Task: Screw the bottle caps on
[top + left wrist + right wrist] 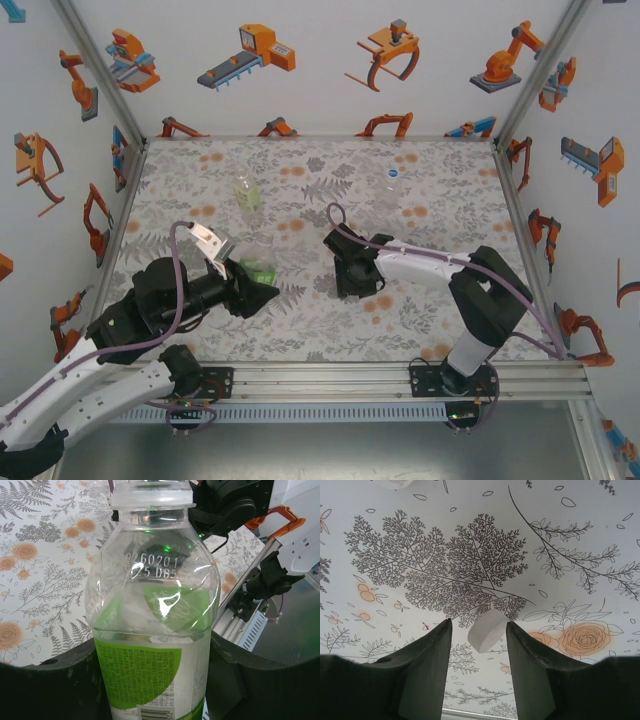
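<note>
My left gripper [252, 280] is shut on a clear bottle with a green label [258, 264], holding it upright above the table at the near left. In the left wrist view the bottle [155, 630] sits between both black fingers [50, 685], and the frame's top edge cuts off its mouth. My right gripper [356, 276] points down at the table's middle. Its jaws [478, 625] stand open around a small white cap [487, 630] lying tilted on the cloth, with a gap on the cap's left side.
A clear bottle with a yellow-green label stands at the back left, and a colourless bottle [393, 190] with a blue top stands at the back right. The enclosure walls close in the flowered table [440, 320]. A white round edge [395, 484] shows at the top of the right wrist view.
</note>
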{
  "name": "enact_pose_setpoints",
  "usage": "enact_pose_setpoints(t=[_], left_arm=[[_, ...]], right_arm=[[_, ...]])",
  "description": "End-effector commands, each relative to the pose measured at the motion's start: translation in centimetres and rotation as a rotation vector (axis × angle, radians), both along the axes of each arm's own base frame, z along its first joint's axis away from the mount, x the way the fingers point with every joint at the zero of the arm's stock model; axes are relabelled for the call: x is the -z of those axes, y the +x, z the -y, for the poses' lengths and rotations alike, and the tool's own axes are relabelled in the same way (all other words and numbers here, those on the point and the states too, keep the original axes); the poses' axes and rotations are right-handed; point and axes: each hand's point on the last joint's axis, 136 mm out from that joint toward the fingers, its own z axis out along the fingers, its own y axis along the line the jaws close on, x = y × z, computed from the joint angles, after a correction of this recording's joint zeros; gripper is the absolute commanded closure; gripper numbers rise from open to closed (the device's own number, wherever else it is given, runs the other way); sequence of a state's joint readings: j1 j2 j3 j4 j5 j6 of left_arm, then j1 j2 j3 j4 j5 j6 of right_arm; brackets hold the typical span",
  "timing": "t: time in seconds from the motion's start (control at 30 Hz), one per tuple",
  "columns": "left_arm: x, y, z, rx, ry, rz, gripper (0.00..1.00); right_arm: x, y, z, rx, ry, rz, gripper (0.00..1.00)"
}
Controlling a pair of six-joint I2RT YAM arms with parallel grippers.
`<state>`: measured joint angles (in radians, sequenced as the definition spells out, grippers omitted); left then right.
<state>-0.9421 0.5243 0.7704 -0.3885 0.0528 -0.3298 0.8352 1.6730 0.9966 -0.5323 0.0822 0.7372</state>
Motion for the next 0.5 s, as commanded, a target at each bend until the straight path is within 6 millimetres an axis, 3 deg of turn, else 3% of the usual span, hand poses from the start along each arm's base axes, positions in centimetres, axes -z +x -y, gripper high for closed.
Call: enact_pose_setpoints(t=[0.0, 0.3, 0.47], left_arm=[[-1.6, 0.0, -0.2, -0.009, -0.040, 0.014, 1.00], [-1.4, 0.1, -0.3, -0.015, -0.030, 0.010, 1.00], [-1.4, 0.1, -0.3, -0.017, -0.028, 0.010, 1.00]], right_arm=[[1.0, -0.4, 0.3, 0.020, -0.002, -0.025, 0.57], [1.2, -0.4, -0.8, 0.034, 0.076, -0.039, 0.74], [0.5, 0.9, -1.9, 0.102, 0.279, -0.045, 0.76]])
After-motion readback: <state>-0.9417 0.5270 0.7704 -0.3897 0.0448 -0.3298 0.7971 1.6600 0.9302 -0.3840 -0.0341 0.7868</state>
